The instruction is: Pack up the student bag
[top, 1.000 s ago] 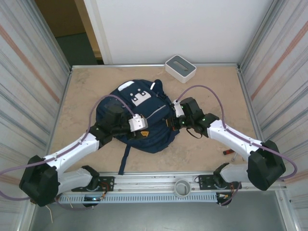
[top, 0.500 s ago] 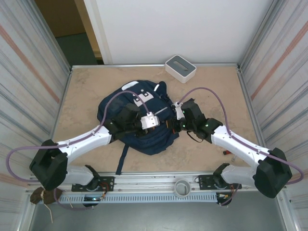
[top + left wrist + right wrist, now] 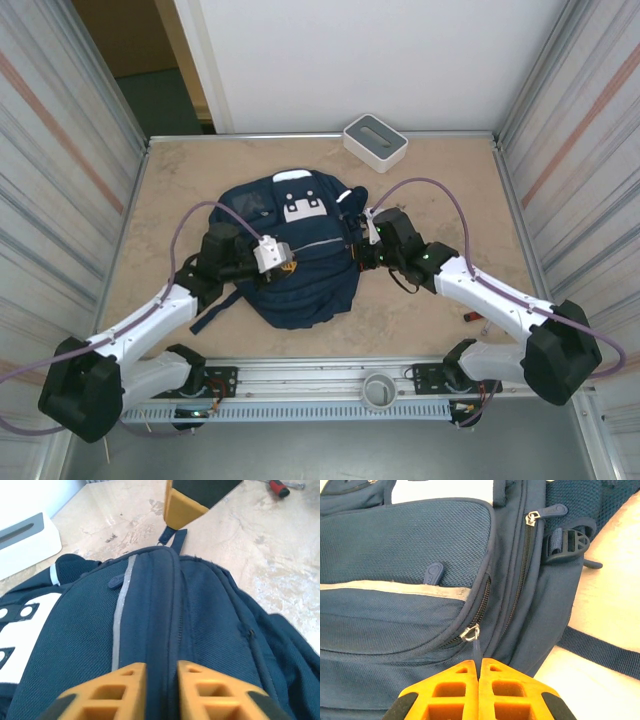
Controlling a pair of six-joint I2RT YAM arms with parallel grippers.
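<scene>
The student bag, navy with white patches, lies flat in the middle of the table. My left gripper rests on its left half, and the left wrist view has the gripper shut on a raised ridge of the bag beside a zip seam. My right gripper is at the bag's right edge. In the right wrist view it is shut on the thin zipper pull of the front pocket, whose slider sits at the pocket's corner on the bag.
A white-grey box stands at the back edge, also seen as the box in the left wrist view. A red-handled screwdriver lies near the right arm. A dark strap trails off the bag's near left. Corrugated walls flank the table.
The left gripper has pulled back to the left from the bag's middle, still on the fabric. The bag has shifted and spread flatter, its white patch now further right. The right gripper has barely moved.
</scene>
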